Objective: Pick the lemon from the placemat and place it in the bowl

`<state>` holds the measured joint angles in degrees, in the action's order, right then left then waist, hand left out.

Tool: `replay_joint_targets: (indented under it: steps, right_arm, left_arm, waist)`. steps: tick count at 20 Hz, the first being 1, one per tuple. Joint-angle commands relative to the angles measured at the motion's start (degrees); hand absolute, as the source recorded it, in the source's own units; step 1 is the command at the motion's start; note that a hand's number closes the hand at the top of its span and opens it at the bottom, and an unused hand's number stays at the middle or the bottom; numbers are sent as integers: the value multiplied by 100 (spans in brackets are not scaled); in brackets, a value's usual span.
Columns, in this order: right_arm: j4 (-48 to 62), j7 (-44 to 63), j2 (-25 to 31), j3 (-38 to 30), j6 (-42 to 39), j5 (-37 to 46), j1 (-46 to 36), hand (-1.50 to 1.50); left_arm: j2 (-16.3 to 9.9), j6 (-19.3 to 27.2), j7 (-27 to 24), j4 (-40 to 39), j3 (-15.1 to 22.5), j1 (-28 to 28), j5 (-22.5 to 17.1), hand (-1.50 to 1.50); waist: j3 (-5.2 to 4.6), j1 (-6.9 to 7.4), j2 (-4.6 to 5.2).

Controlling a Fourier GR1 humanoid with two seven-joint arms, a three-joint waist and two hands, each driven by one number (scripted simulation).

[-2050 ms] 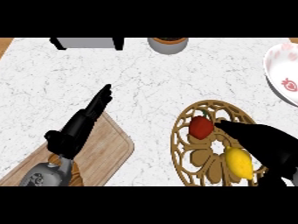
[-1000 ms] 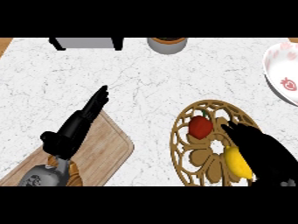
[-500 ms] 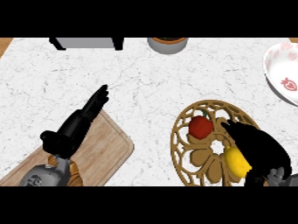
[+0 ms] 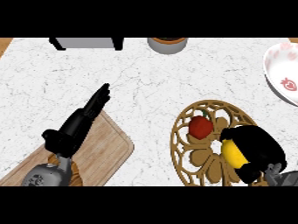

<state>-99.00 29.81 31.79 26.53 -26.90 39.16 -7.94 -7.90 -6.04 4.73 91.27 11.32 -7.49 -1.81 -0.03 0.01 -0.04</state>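
My right hand (image 4: 258, 151) is curled round the lemon (image 4: 232, 152) on the placemat (image 4: 185, 148); the bowl (image 4: 292, 78) sits at one o'clock. My left hand (image 4: 80, 120) rests with straight fingers over the cutting board (image 4: 106, 151).

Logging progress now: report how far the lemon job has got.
Done: the right hand has reached the lemon on the placemat. In hand: its fingers curl round the lemon, which sits beside the red fruit. Left: lift it and carry it to the bowl. The left hand rests open.
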Motion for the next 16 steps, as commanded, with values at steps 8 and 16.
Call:
replay_joint_targets:
  steps: [8,16]
  right_arm:
    - [-12,-603,-510,-375,179,953,222,150]
    - [152,-4817,1628,-715,1378,598,649,150]
  left_arm:
    - [158,-312,62,-104,-308,-175,6,0]
    - [140,-171,-83,43,-129,213,174,0]
  waist:
    - [3,-13,2]
    - [16,-46,-7]
